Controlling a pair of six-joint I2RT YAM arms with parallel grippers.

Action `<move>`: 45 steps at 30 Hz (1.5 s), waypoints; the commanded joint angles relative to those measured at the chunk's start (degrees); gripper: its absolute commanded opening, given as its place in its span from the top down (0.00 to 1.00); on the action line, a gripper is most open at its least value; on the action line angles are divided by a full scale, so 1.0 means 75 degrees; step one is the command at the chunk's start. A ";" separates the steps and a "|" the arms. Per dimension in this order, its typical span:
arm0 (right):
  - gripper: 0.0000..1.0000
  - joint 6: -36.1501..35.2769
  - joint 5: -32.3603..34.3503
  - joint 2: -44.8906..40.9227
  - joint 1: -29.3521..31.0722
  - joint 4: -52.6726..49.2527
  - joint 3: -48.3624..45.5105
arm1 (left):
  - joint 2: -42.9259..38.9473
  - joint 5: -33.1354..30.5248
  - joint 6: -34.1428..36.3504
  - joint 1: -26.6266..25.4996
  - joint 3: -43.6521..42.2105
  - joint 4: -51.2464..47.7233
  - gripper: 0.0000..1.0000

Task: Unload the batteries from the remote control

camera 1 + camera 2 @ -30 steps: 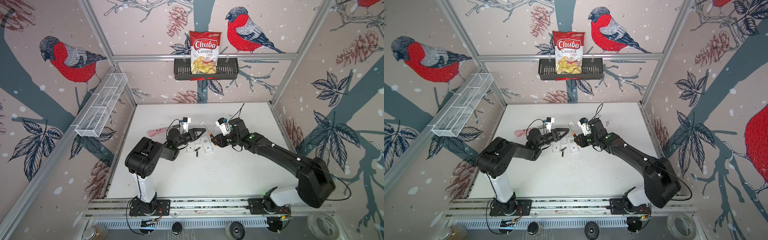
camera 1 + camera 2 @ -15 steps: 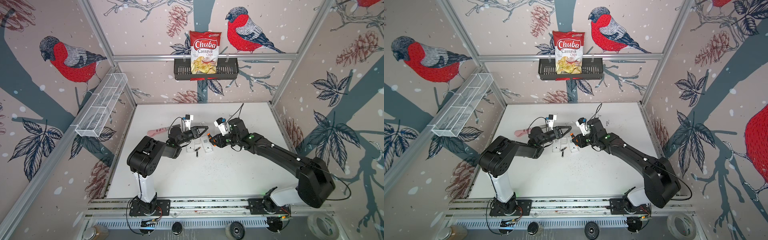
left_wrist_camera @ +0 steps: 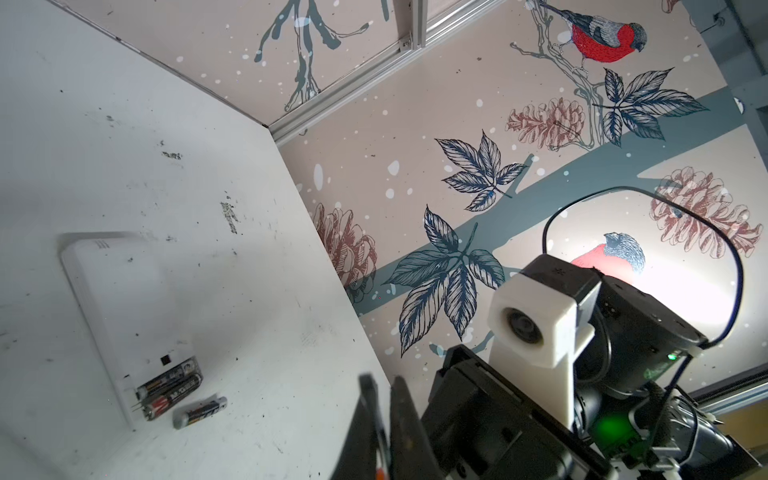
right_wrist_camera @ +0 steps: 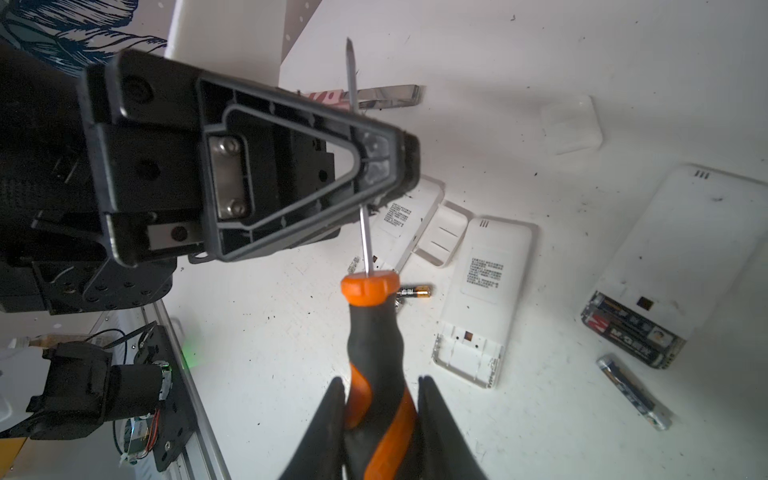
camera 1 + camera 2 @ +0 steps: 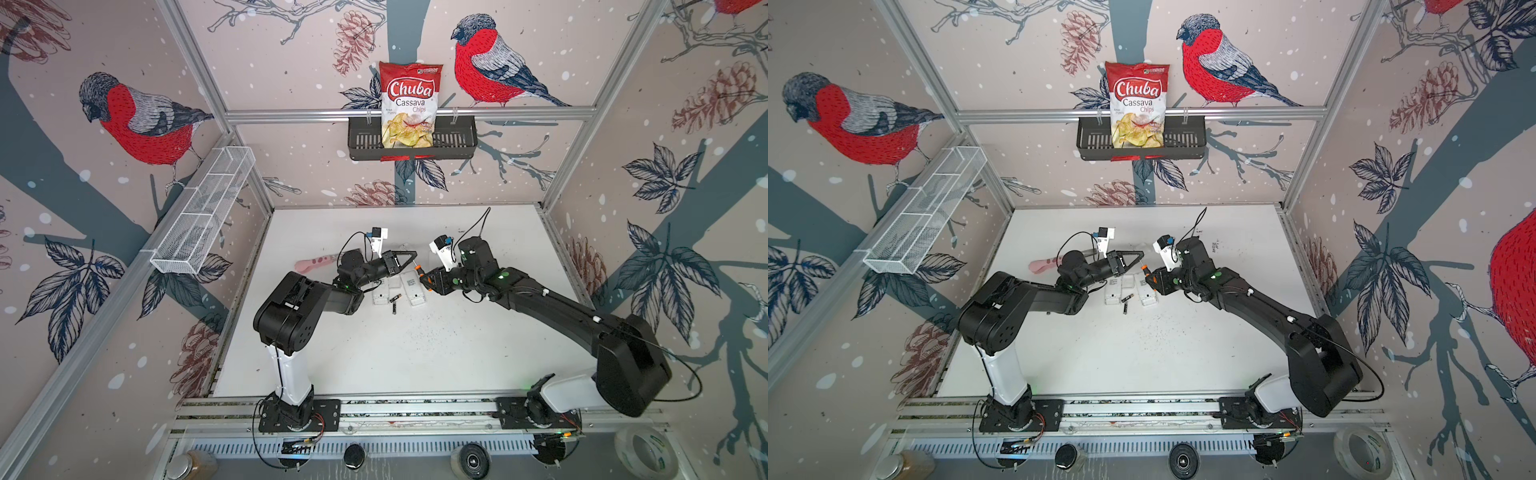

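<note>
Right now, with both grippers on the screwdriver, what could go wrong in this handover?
1. The left gripper pinches only the thin metal shaft of the screwdriver. If the right gripper releases the heavy handle, the tool may swing or slip out.
2. A dropped tool would likely hit the loose batteries and open remotes lying on the table underneath, scattering them.

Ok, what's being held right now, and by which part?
The screwdriver: the left gripper pinches its metal shaft, and the right gripper is on the orange-and-black handle.
</note>
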 commanded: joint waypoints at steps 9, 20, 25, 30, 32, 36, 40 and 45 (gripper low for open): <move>0.24 0.0685 -0.0748 -0.0865 -0.0814 0.1329 -0.0768 | 0.0117 -0.0501 -0.0067 0.0142 0.0379 -0.0151 1.00; 0.21 0.4079 -0.3328 -0.0991 -0.2254 0.7536 -0.3498 | -0.0691 -0.1860 -0.0331 0.0101 0.0164 -0.0052 1.00; 0.17 0.5180 -0.3411 -0.0199 -0.1984 1.0042 -0.3889 | -0.0553 -0.2111 -0.0751 -0.0115 0.0226 0.0628 1.00; 0.15 0.5364 -0.3166 0.0545 -0.1533 1.0851 -0.3692 | -0.0531 -0.2283 -0.0648 -0.0157 0.0248 0.0436 1.00; 0.15 0.5487 -0.3082 0.0851 -0.1421 1.1105 -0.3560 | -0.0527 -0.2311 -0.0686 -0.0157 0.0229 0.0454 1.00; 0.16 0.5913 -0.2876 0.1382 -0.1366 1.1792 -0.3334 | -0.0634 -0.2422 -0.0629 -0.0169 0.0107 0.0452 1.00; 0.21 0.5832 -0.2481 0.1566 -0.1317 1.1734 -0.3147 | -0.0716 -0.2624 -0.0648 -0.0224 -0.0127 0.0673 1.00; 0.24 0.5837 -0.2391 0.1922 -0.1098 1.1493 -0.2658 | -0.0705 -0.2864 -0.0714 -0.0320 -0.0334 0.1048 1.00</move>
